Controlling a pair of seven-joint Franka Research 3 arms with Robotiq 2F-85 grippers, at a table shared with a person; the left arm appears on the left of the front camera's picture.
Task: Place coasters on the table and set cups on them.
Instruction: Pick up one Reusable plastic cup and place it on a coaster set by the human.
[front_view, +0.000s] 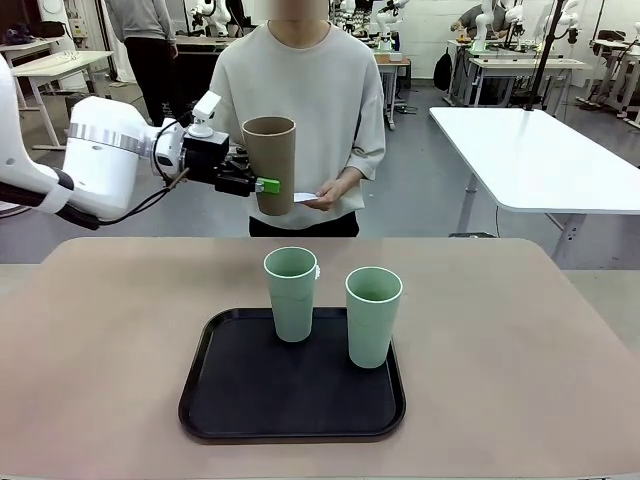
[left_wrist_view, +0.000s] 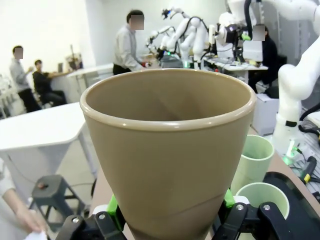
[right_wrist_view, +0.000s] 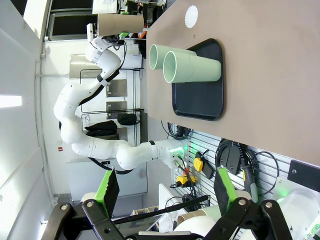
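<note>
My left gripper (front_view: 258, 185) is shut on the brown cup (front_view: 270, 165) and holds it upright in the air, above the far edge of the tan table (front_view: 100, 330) and in front of the person. In the left wrist view the brown cup (left_wrist_view: 170, 145) stands between the green pads (left_wrist_view: 113, 205). Two pale green cups (front_view: 291, 293) (front_view: 373, 315) stand upright on the black tray (front_view: 290, 400). One white coaster (right_wrist_view: 191, 16) lies on the table beyond the tray. The person's hand (front_view: 335, 192) holds a small white flat piece (front_view: 305, 197). My right gripper (right_wrist_view: 165, 200) is open, with nothing between its fingers, off the table's side.
The tray sits in the middle of the table, with bare tabletop to its left, right and front. A glossy white table (front_view: 530, 160) stands at the back right. Other people and tables are farther back in the room.
</note>
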